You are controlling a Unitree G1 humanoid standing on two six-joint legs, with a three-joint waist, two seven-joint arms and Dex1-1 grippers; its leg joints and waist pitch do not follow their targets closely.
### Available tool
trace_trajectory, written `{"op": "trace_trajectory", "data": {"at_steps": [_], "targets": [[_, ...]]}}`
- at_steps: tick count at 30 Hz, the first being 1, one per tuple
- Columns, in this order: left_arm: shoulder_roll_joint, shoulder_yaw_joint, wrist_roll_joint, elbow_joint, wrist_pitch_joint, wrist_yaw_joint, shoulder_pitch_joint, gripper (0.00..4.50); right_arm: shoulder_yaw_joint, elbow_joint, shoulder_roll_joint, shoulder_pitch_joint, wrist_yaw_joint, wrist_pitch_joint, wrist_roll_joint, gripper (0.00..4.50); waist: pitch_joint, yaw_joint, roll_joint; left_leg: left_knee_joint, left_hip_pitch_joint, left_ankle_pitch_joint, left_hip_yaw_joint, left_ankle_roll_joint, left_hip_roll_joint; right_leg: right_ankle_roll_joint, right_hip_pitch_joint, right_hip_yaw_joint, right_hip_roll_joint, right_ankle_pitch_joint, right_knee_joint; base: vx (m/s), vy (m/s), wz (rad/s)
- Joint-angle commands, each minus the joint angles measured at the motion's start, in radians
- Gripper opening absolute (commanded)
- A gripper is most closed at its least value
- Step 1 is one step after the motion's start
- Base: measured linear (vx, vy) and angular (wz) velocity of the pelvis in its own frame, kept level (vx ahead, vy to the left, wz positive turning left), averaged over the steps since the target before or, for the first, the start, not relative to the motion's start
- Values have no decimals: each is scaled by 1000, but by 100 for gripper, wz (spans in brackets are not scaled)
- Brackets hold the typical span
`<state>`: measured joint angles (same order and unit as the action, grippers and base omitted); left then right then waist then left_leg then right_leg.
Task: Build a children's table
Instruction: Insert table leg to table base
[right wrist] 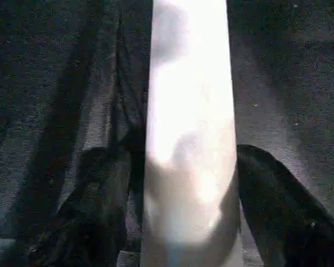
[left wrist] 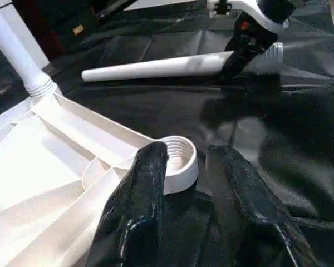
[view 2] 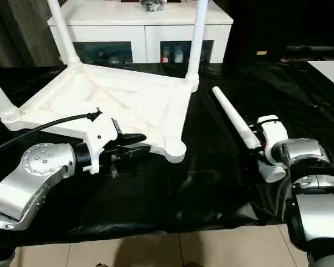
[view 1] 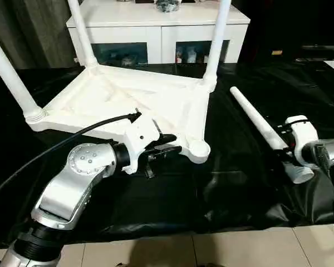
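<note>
The children's table lies upside down on a black sheet, its ribbed white top [view 1: 133, 97] facing up. Three white legs stand in its corner sockets. The near right socket [view 1: 199, 149] is empty. My left gripper [view 1: 170, 144] sits at the top's front rim just left of that socket, open, with one finger over the rim and the other over the sheet. A loose white leg [view 1: 256, 118] lies on the sheet to the right. My right gripper [view 1: 283, 146] straddles it near its threaded end [view 1: 299, 173], fingers close to both sides, and the leg rests on the sheet.
A white low cabinet [view 1: 156, 22] with dark glass openings stands behind the table top. The black sheet [view 1: 239, 194] covers the work area and ends at pale floor tiles [view 1: 211, 250] in front. A black cable [view 1: 72, 136] runs along my left forearm.
</note>
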<state>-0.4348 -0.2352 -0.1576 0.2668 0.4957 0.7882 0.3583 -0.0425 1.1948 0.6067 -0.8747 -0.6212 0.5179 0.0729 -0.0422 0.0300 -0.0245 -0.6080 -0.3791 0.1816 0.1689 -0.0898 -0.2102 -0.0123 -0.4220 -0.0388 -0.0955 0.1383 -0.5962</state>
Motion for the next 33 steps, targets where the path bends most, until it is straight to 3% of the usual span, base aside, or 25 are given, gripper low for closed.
{"op": "trace_trajectory", "data": {"at_steps": [1, 5, 11, 17, 21, 23, 24, 25, 26, 27, 28, 29, 30, 33], "targets": [[-11, 10, 6, 14, -2, -4, 12, 147, -2, 19, 12, -19, -6, -11, 5, 259, 66, -2, 15, 63, 6, 288, 16, 29, 4, 229, 45, 3, -9, 330, 62, 0, 0, 0], [-12, 12, 4, 7, -5, -4, 15, 147, 1, 35, 12, -25, 2, -27, 7, 218, 68, -1, 14, 62, 3, 264, 17, 35, 3, 242, 46, 3, -10, 294, 58, 0, 0, 0], [-10, 21, -3, 6, 2, -16, 21, 147, 38, 47, 10, -25, 32, -44, -13, 188, 64, -1, 14, 62, 5, 297, 17, 29, 4, 230, 43, 2, -9, 339, 63, 0, 0, 0], [34, 91, -6, -44, 47, -120, 53, 147, 146, -25, 26, -15, -9, -95, -119, 186, 68, -2, 23, 58, 0, 268, 19, 42, 7, 221, 46, 3, -8, 318, 61, 0, 0, 0], [121, 195, -84, -80, 159, -217, 97, 180, 227, -256, -7, 48, -121, -67, -241, 185, 71, 4, 22, 54, -5, 210, 19, 72, 8, 224, 51, 4, -7, 263, 55, 0, 0, 0], [142, 217, -109, -85, 188, -234, 107, 200, 238, -304, -17, 63, -130, -66, -261, 185, 72, 5, 23, 56, -5, 203, 19, 78, 7, 231, 50, 2, -7, 259, 54, 0, 0, 0], [165, 238, -138, -89, 212, -248, 121, 224, 245, -383, -38, 90, -158, -55, -300, 185, 73, 7, 25, 54, -2, 202, 20, 82, 8, 233, 48, 3, -8, 266, 57, 0, 0, 0], [229, 295, -212, -104, 271, -290, 159, 224, 257, -574, -91, 154, -219, -13, -401, 185, 67, 7, 20, 55, -1, 207, 28, 88, 11, 228, 48, 7, -2, 254, 64, 0, 0, 0], [262, 321, -251, -115, 291, -309, 184, 224, 253, -681, -120, 191, -255, 27, -463, 185, 73, 12, 19, 56, 2, 195, 20, 103, 5, 236, 49, 8, -3, 219, 57, 0, 0, 0], [297, 346, -297, -127, 312, -319, 215, 228, 242, -797, -153, 233, -288, 70, -531, 185, 68, 10, 20, 59, -3, 185, 24, 112, 10, 228, 53, 8, 0, 210, 62, 0, 0, 0], [321, 361, -341, -136, 338, -317, 240, 243, 224, -862, -175, 258, -301, 100, -569, 185, 72, 13, 24, 62, -5, 172, 17, 113, 6, 230, 56, 4, -3, 203, 56, 0, 0, 0], [342, 373, -376, -142, 359, -311, 262, 257, 201, -914, -189, 282, -317, 115, -590, 185, 75, 17, 20, 61, -2, 169, 13, 108, 4, 232, 55, 2, -7, 212, 54, 0, 0, 0], [368, 390, -420, -152, 405, -308, 290, 268, 178, -956, -208, 302, -333, 133, -610, 184, 73, 20, 22, 60, 5, 189, 16, 96, 2, 244, 45, 4, -7, 237, 60, 0, 0, 0], [394, 406, -460, -166, 449, -307, 320, 302, 154, -994, -228, 320, -355, 150, -628, 184, 69, 25, 24, 62, 3, 203, 18, 81, 4, 226, 46, 7, -7, 282, 64, 0, 0, 0]]}}
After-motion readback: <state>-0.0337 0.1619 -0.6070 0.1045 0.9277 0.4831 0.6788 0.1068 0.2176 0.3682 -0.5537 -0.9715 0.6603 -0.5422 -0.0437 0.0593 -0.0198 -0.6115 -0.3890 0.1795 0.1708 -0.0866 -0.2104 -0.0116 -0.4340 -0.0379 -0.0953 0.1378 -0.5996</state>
